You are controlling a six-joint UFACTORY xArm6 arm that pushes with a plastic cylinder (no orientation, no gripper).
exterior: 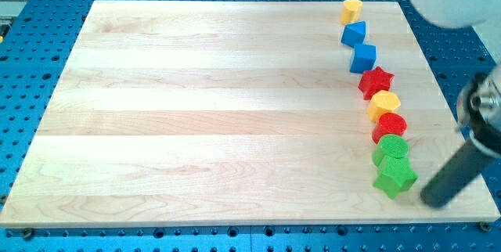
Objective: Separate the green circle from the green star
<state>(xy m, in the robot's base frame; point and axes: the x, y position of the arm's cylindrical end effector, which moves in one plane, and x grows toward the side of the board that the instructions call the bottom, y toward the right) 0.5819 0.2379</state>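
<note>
The green circle (391, 149) lies near the board's right edge, low in the view. The green star (394, 177) sits just below it and touches it. My tip (433, 199) is the lower end of the dark rod that comes in from the view's right. It rests on the board to the right of the green star and slightly below it, a short gap away.
A curved line of blocks runs up from the green circle: a red circle (391, 126), a yellow block (384, 104), a red star (376, 82), two blue blocks (362, 57) (354, 34) and another yellow block (351, 9). The wooden board (219, 119) lies on a blue perforated table.
</note>
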